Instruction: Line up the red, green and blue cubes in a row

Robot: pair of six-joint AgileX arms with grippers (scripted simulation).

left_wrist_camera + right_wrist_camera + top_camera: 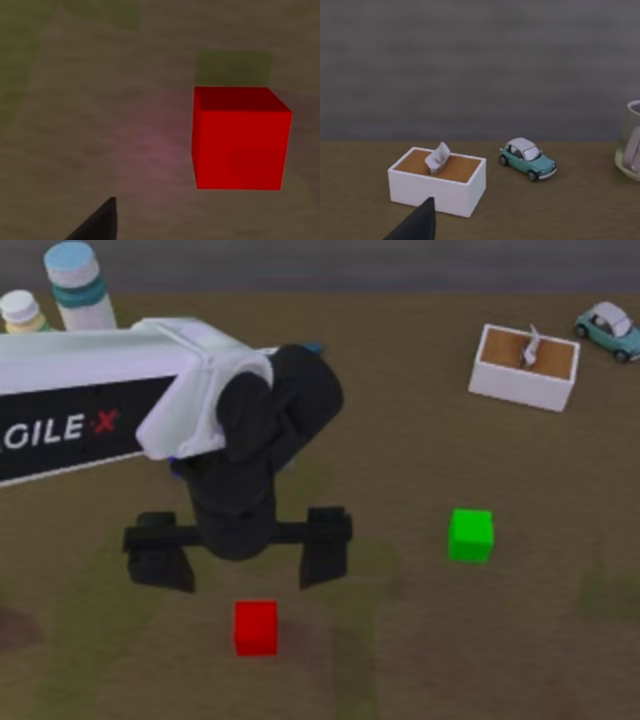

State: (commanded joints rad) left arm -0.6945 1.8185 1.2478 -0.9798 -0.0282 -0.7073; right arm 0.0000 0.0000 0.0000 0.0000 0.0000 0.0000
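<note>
The red cube (pixel 256 627) sits on the table near the front, left of centre. My left gripper (pixel 243 558) hangs open just behind and above it, its two black fingers spread wider than the cube and holding nothing. In the left wrist view the red cube (pixel 240 140) fills the frame's right side, apart from one dark fingertip (pixel 100 222). The green cube (pixel 470 535) rests alone to the right. The blue cube is hidden. My right gripper (pixel 480 232) is outside the top view; one fingertip (pixel 420 222) shows, with nothing beside it.
A white open box (pixel 492 375) with a brown inside stands at the back right, with a small teal toy car (pixel 608 330) beside it. Two bottles (pixel 80 285) stand at the back left. A mug (pixel 632 145) shows at the right wrist view's edge.
</note>
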